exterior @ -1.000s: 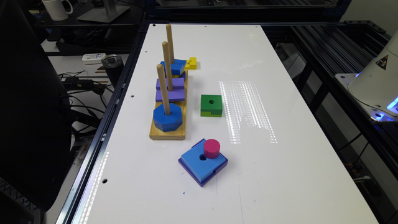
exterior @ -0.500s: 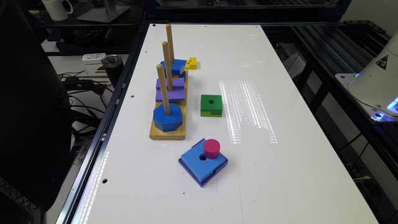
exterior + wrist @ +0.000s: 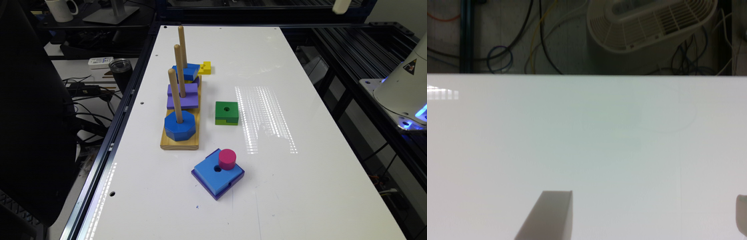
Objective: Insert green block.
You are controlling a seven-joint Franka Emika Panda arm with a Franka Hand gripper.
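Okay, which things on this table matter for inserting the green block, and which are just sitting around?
For the job:
green block
peg board
gripper, open

Lying about:
yellow block
pink cylinder
loose blue square block
mug

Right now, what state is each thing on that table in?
green block: flat on the table, not on a peg.
blue octagon: threaded on the nearest peg.
purple block: on the middle peg.
pink cylinder: upright on the blue square block.
gripper: open, holding nothing.
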